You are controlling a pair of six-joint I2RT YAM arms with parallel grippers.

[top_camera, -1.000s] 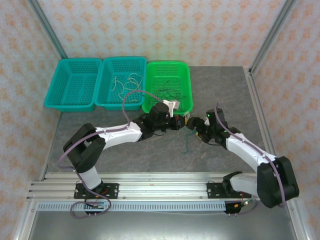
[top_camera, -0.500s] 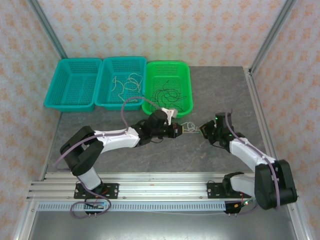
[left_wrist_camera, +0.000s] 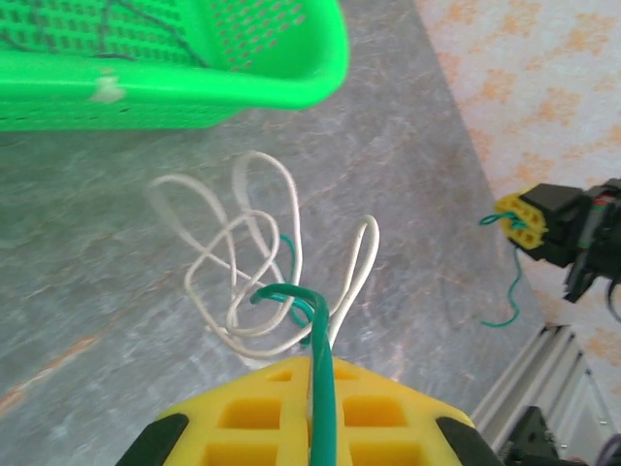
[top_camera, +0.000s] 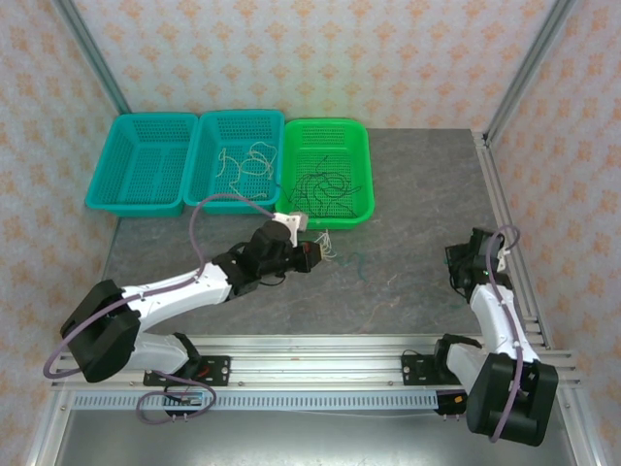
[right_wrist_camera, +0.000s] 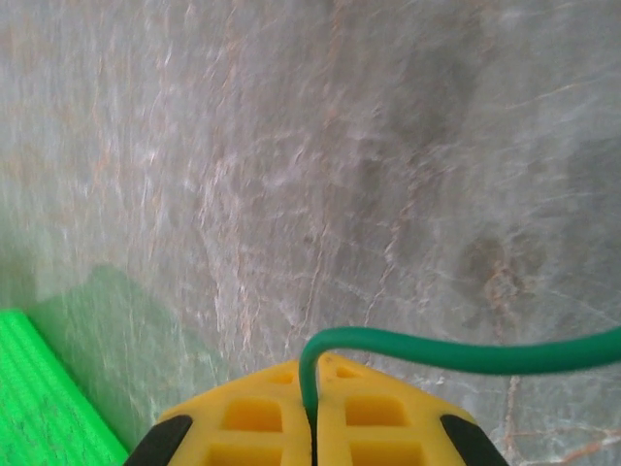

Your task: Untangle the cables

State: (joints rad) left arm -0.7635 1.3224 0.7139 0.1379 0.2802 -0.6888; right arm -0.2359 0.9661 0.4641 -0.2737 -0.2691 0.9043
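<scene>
2 claws, both closed on wire. Left claw [left_wrist_camera: 312,367]: yellow pads pressed together with no gap, pinching a green wire [left_wrist_camera: 320,335] upright along the seam, its tip hooked over. Cream-white wires [left_wrist_camera: 354,282]: several loops tangled about that hooked tip, hanging just ahead of the pads above the grey desk [left_wrist_camera: 116,291]; pinched as well or merely caught on the green wire, cannot tell. Position in the top view: over the middle of the desk, just in front of the green basket [top_camera: 325,219]. Right claw [right_wrist_camera: 312,383]: pads likewise fully closed, gripping a second green wire [right_wrist_camera: 466,354], rising from the seam and bending sharply to the right; in the left wrist view, a short tail of it dangling below that claw. Position in the top view: near the right edge of the desk, well apart from the left claw. Black wires [top_camera: 325,183]: loose inside the green basket. More cream-white strands [top_camera: 247,160]: inside the middle teal basket [top_camera: 238,206], beside the left teal basket [top_camera: 136,207], all 3 baskets in 1 row along the far side.
</scene>
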